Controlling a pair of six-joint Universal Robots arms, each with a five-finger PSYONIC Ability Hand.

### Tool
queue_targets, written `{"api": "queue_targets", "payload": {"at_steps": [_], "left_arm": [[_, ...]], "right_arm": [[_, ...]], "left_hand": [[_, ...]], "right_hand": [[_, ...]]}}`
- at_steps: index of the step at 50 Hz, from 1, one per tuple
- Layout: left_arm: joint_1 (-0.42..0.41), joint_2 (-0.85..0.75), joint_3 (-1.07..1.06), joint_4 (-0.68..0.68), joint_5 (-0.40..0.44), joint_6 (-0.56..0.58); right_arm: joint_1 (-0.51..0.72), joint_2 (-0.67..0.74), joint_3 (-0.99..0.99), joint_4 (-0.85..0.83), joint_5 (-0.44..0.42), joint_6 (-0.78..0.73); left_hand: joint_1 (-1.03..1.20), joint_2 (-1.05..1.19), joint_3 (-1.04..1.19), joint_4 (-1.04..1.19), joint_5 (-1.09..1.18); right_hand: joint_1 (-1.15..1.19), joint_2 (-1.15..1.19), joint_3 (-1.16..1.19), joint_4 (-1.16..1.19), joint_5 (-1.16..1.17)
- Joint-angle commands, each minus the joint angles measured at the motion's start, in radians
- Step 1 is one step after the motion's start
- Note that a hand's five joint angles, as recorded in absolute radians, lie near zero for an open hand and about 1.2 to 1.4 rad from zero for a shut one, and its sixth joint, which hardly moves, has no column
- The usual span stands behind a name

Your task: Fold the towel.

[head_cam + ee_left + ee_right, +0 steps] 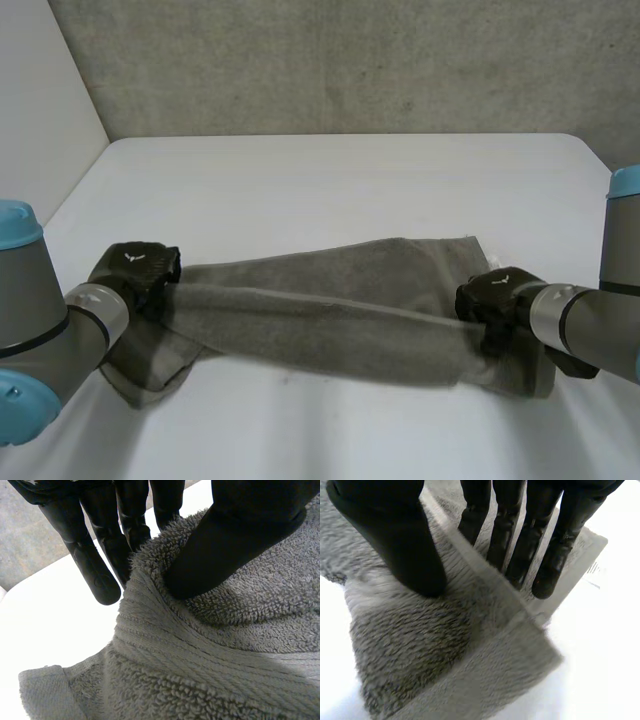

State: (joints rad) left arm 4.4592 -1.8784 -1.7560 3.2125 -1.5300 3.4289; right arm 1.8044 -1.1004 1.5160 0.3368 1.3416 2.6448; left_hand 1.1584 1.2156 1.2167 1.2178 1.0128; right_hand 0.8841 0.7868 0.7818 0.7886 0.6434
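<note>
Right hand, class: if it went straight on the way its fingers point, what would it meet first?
The towel. The right hand has its fingers resting on the cloth spread beneath them, so they would press into that layer, with the white table probably directly under it.

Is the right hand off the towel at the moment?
No: in the right wrist view the right hand rests on the grey towel with its thumb and fingers apart.

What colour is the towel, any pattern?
Plain grey-brown towel, looped terry with a ribbed band near its edge; clearest in the left wrist view.
</note>
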Motion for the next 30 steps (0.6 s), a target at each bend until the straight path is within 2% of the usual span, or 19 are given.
{"api": "queue_targets", "payload": {"at_steps": [1,7,8,9,11,23,25,30], "left_arm": [[-0.006,0.016,-0.031,0.0,0.001,0.0],[-0.003,0.042,-0.037,0.0,0.001,0.0],[-0.003,0.042,-0.037,0.0,0.001,0.0],[-0.001,0.042,-0.034,0.0,0.001,0.001],[0.0,0.042,-0.033,0.0,0.001,0.001],[0.012,0.027,-0.005,0.012,0.007,0.006],[0.012,0.022,0.015,0.02,0.007,0.006],[0.011,-0.028,0.145,0.073,0.005,0.006]], "right_arm": [[-0.034,-0.015,0.029,0.016,-0.018,0.018],[-0.062,-0.022,0.03,0.064,-0.053,0.014],[-0.068,-0.019,0.032,0.067,-0.064,0.011],[-0.068,-0.019,0.032,0.067,-0.064,0.011],[-0.073,-0.007,0.029,0.068,-0.085,0.012],[-0.069,0.019,-0.03,0.122,-0.125,0.011],[-0.06,0.02,-0.092,0.117,-0.15,0.023],[-0.039,0.037,-0.25,0.041,-0.139,0.026]], "left_hand": [[0.238,0.181,0.18,0.178,0.209],[0.238,0.181,0.18,0.178,0.209],[0.238,0.181,0.18,0.178,0.209],[0.238,0.181,0.18,0.178,0.209],[0.238,0.181,0.18,0.178,0.209],[0.238,0.181,0.18,0.178,0.209],[0.238,0.181,0.18,0.178,0.209],[0.238,0.181,0.18,0.178,0.209]], "right_hand": [[-0.121,-0.024,-0.019,-0.025,-0.055],[0.046,0.144,0.149,0.142,0.113],[0.203,0.301,0.306,0.299,0.27],[0.205,0.302,0.307,0.3,0.271],[0.511,0.608,0.613,0.607,0.577],[0.512,0.609,0.614,0.608,0.578],[0.512,0.609,0.614,0.608,0.578],[0.512,0.609,0.614,0.608,0.578]]}}
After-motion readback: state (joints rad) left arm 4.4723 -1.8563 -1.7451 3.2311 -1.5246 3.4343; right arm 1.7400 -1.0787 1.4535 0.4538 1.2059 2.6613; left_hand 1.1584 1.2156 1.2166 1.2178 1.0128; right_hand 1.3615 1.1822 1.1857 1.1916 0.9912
